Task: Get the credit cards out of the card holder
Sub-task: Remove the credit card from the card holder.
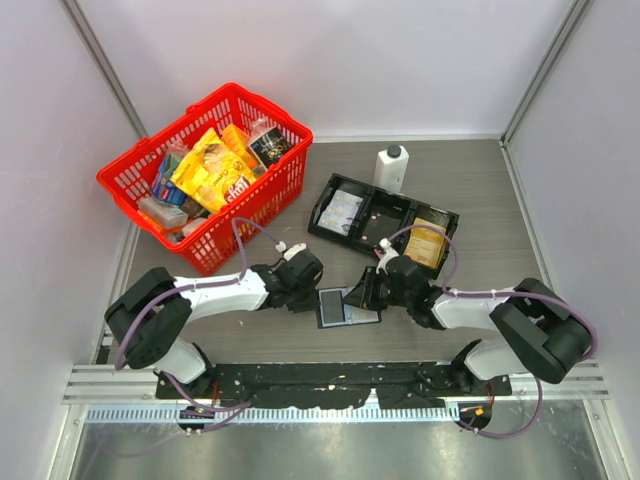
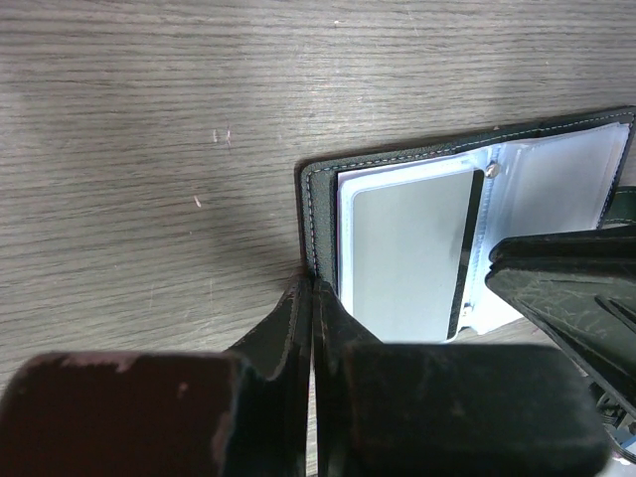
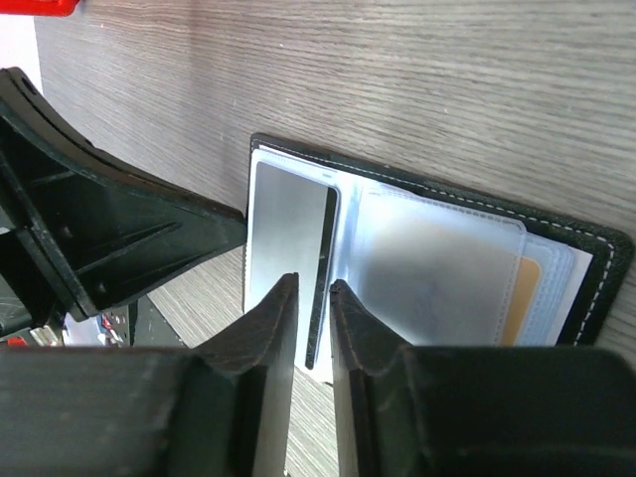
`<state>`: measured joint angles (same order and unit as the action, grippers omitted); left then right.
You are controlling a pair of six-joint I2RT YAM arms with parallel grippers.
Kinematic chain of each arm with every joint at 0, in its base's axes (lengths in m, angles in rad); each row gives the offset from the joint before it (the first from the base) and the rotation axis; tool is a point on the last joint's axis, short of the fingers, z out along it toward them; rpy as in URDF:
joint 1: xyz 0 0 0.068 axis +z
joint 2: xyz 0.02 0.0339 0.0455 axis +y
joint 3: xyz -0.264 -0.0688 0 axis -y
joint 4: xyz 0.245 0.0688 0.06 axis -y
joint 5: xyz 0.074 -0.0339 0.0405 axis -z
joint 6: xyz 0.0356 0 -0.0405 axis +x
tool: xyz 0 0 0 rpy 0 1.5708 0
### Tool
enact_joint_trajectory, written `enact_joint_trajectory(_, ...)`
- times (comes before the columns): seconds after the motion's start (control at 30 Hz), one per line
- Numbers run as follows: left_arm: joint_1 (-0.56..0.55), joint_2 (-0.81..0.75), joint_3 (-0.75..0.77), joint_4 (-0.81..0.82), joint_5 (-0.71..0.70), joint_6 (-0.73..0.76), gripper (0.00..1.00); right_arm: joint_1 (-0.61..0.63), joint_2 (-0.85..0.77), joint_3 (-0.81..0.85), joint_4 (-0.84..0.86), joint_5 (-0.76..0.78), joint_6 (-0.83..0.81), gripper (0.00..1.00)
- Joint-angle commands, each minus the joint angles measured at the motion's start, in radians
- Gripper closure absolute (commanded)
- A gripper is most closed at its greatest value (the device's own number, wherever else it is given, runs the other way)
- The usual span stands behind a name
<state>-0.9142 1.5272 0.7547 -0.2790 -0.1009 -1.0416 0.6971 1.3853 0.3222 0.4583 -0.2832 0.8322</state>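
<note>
- Left gripper (image 2: 313, 286): fingers pressed together, tips touching the left edge of the open card holder (image 2: 320, 214).
- The holder lies flat on the table (image 1: 480, 200) between both grippers.
- Right gripper (image 3: 313, 288): jaws narrowly apart, gripping nothing, poised over the grey credit card (image 3: 286, 229) inside.
- Black tray (image 1: 324, 205) beyond.

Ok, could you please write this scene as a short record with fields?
card holder: open, lying flat on the table
grey card: in the holder, not yet out
golden card: tucked behind clear sleeves
left claw: shut, tips at the holder's outer edge
right claw: narrow gap, tips over the grey card's edge
tray: beyond the holder, apart from it
</note>
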Motion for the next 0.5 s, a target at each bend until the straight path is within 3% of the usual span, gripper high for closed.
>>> enact_joint_trajectory(0.0,-0.003,-0.007,-0.015,-0.043,0.0,0.003,0.92,-0.004,-0.035,0.057,-0.02,0.001,-0.031,0.72)
enact_joint_trajectory(0.1,-0.002,-0.041,-0.008,-0.058,-0.019,0.002,0.86,-0.002,-0.028,0.08,-0.014,-0.011,-0.03,0.68)
enact_joint_trajectory(0.47,-0.003,-0.042,0.029,-0.057,-0.016,0.009,0.75,-0.027,0.066,0.063,0.0,-0.007,-0.019,0.66)
